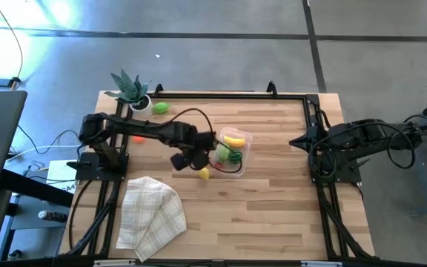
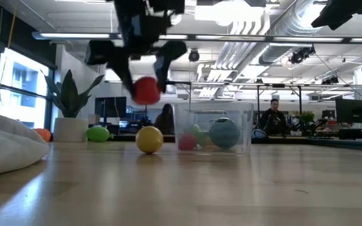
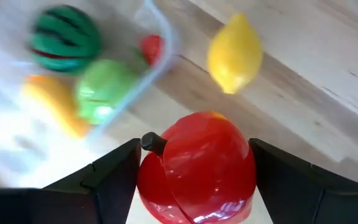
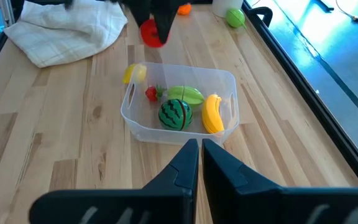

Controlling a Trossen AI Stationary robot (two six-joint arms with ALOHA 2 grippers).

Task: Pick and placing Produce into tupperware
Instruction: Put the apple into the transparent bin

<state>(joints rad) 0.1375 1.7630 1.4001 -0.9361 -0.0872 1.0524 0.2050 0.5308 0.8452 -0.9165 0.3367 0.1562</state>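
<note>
A: High view? Left gripper (image 1: 186, 158) is seen just beside the tupperware (image 1: 245, 139); right gripper (image 1: 299, 141) is parked at the table edge (image 1: 273, 222).
B: Low view: red produce (image 2: 146, 90) is clamped in the left fingers, held off the table.
A: Left wrist: lemon (image 3: 234, 54) is seen outside the tub.
B: Right wrist: fingers are pressed together; watermelon (image 4: 175, 114) and banana (image 4: 212, 113) are seen inside.

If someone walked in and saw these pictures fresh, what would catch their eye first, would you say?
Probably the left gripper, holding a shiny red toy fruit in the air beside the clear tub. Next, the tub's bright contents: a striped watermelon and a banana. A yellow lemon lies on the table just outside it.
</note>
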